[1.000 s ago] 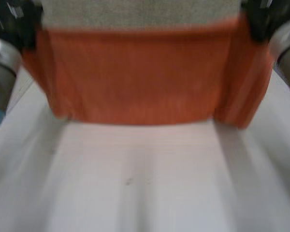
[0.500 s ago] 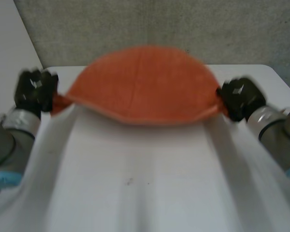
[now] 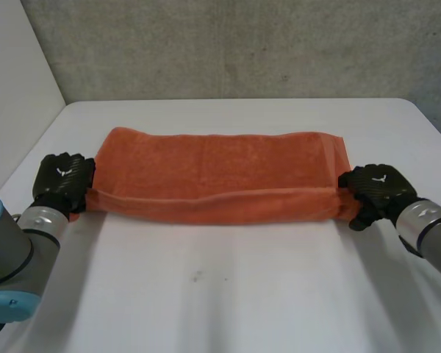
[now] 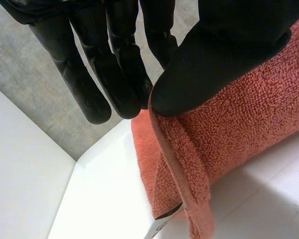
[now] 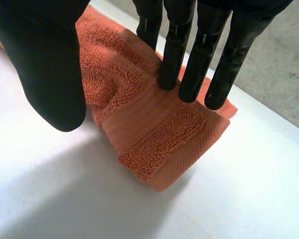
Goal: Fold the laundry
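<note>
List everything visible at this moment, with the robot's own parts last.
towel: one, orange, folded into a long strip across the table, between the hands.
table: one, white, under the towel.
wall: one, grey, behind the table.
panel: one, white, beside the table's left edge.
left hand: one, black, pinching the towel's left end.
right hand: one, black, letting go of the towel's right end.

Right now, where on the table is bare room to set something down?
The table is bare across the wide stretch on the robot's side of the towel, and along the narrower strip beyond it. It is crowded at the towel's ends, where the left hand pinches it and the right hand is letting go.
</note>
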Controlling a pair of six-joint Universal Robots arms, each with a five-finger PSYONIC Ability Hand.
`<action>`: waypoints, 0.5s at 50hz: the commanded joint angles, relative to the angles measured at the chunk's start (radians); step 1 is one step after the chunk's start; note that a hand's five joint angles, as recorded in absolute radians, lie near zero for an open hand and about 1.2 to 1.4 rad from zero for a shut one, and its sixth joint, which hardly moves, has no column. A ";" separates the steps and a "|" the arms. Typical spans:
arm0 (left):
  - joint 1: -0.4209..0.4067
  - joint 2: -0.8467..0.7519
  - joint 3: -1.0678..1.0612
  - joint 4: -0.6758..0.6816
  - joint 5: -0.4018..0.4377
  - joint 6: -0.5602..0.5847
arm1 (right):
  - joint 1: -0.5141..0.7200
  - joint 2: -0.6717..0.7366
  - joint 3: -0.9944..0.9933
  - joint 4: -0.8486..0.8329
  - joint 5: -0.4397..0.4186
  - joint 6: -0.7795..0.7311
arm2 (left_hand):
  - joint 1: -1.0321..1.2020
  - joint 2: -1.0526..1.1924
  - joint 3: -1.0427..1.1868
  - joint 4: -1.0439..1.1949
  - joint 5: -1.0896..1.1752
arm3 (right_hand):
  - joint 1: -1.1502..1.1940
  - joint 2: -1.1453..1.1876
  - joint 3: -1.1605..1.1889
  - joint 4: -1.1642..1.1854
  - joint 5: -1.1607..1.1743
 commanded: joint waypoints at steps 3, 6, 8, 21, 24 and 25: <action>-0.010 0.000 -0.006 -0.006 0.001 -0.001 | -0.066 -0.007 -0.004 0.000 -0.052 0.003 | 0.193 0.178 0.180 0.180 0.183 | 0.178 0.055 0.090 0.099 0.092; -0.010 0.001 -0.006 -0.014 0.001 -0.001 | -0.068 -0.005 -0.004 0.000 -0.042 -0.015 | 0.193 0.178 0.180 0.180 0.183 | 0.187 0.064 0.099 0.108 0.101; -0.010 0.001 -0.006 -0.017 0.001 -0.001 | -0.082 -0.005 -0.004 -0.002 -0.039 -0.053 | 0.193 0.178 0.180 0.180 0.183 | 0.441 0.318 0.353 0.361 0.355; -0.011 0.001 -0.004 -0.020 0.002 -0.001 | -0.105 -0.016 -0.027 0.023 -0.031 -0.063 | 0.193 0.178 0.180 0.180 0.183 | 0.087 -0.036 -0.001 0.008 0.001; -0.013 0.000 -0.004 -0.020 0.002 -0.001 | -0.106 -0.016 -0.027 0.027 -0.032 -0.061 | 0.193 0.178 0.180 0.180 0.183 | 0.090 -0.033 0.002 0.011 0.004; -0.013 0.000 -0.006 -0.020 0.002 -0.001 | -0.108 -0.016 -0.030 0.029 -0.031 -0.060 | 0.193 0.178 0.180 0.180 0.183 | 0.085 -0.039 -0.003 0.005 -0.002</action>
